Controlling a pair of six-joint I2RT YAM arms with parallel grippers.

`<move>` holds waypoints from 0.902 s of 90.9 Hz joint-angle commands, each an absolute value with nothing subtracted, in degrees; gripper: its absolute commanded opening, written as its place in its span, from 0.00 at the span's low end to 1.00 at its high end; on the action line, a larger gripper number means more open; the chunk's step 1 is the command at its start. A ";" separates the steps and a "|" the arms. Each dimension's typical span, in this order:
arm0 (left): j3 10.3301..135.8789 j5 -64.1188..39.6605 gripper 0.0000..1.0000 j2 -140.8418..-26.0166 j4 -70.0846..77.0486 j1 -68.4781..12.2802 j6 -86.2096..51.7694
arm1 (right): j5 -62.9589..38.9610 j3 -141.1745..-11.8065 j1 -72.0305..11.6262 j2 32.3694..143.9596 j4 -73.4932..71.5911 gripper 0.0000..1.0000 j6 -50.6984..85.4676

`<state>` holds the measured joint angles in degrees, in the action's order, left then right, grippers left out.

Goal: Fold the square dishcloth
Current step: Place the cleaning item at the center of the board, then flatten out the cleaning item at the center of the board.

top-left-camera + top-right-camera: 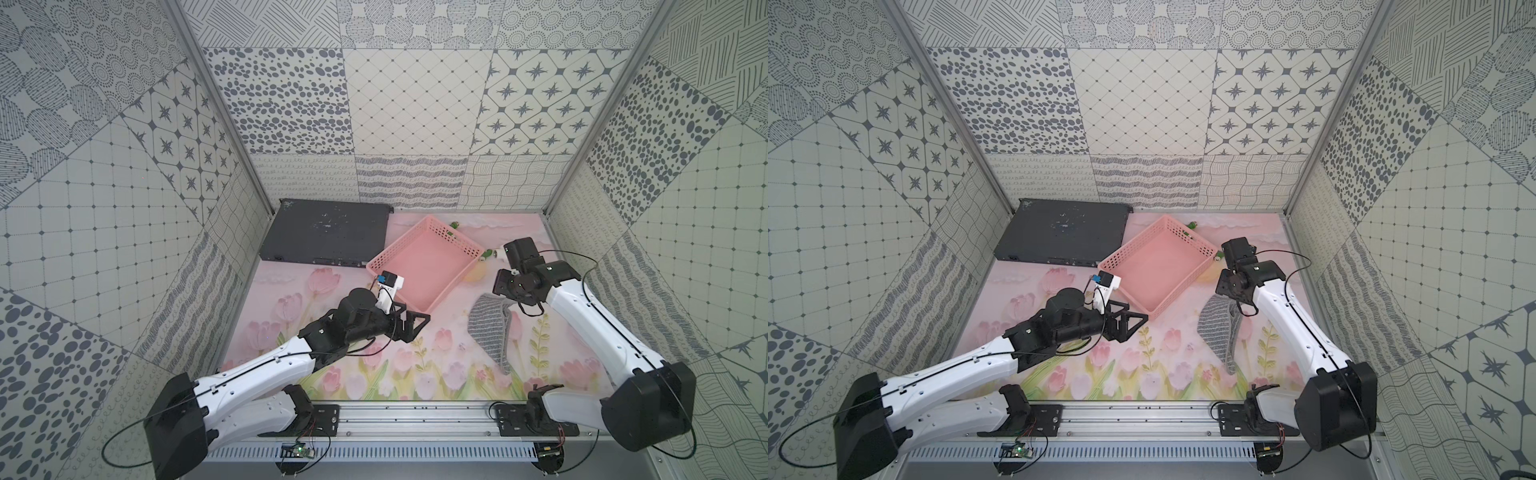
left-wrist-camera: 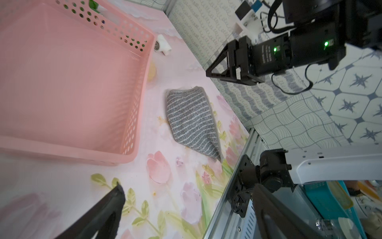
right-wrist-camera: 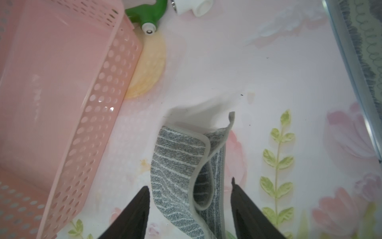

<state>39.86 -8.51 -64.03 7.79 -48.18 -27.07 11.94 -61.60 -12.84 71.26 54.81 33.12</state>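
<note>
The square dishcloth (image 1: 492, 328) (image 1: 1221, 328), grey with thin pale stripes, lies folded over on the flowered mat to the right of the pink basket (image 1: 455, 237). In the right wrist view the dishcloth (image 3: 177, 169) has a looped upper layer with a pale hem. My right gripper (image 3: 190, 184) (image 1: 506, 289) hangs open over the cloth's far end, one finger on each side with a gap to the cloth. My left gripper (image 1: 417, 328) (image 2: 187, 185) is open and holds nothing, hovering near the basket's front corner. From there the dishcloth (image 2: 190, 120) lies a good way off.
A dark flat box (image 1: 328, 232) lies at the back left. Green fittings lie behind the basket and at its right corner, and a white fitting (image 3: 192, 6) lies to the right of that corner. Patterned walls close in three sides. A metal rail (image 1: 407, 415) runs along the front edge.
</note>
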 commanded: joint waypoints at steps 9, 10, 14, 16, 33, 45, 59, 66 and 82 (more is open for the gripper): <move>56.30 6.19 0.99 -85.60 5.15 -64.40 -19.90 | 6.30 -55.83 -2.95 66.49 50.76 0.72 32.74; 57.33 6.52 0.99 -86.66 4.68 -64.94 -20.10 | 6.09 -55.56 -2.48 66.29 50.61 0.72 32.72; 61.56 7.81 0.97 -90.81 2.65 -66.96 -21.20 | 5.17 -54.49 -0.74 65.52 49.95 0.75 32.74; 63.55 8.37 0.96 -92.62 2.00 -67.85 -21.62 | 4.59 -53.96 0.03 65.20 49.58 0.77 32.60; 76.10 11.05 0.89 -105.67 -0.09 -73.42 -23.18 | -0.61 -51.06 6.50 63.49 46.50 0.93 31.40; 82.31 11.87 0.80 -112.60 -1.73 -74.09 -25.37 | -2.02 -49.80 8.47 63.46 45.17 0.97 30.71; 91.23 11.30 0.78 -120.85 -5.81 -74.52 -24.64 | -3.34 -48.68 9.92 63.72 44.02 0.97 29.90; 94.99 11.21 0.78 -124.45 -8.14 -74.52 -24.69 | -4.22 -48.28 10.35 63.63 43.63 0.97 29.43; 97.64 16.69 0.77 -127.45 -12.32 -74.33 -26.62 | -7.27 -47.88 10.53 63.71 42.92 0.97 27.62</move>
<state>94.56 10.15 -124.42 -4.58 -74.13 -24.82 -4.49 -48.60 10.26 64.36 45.63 29.82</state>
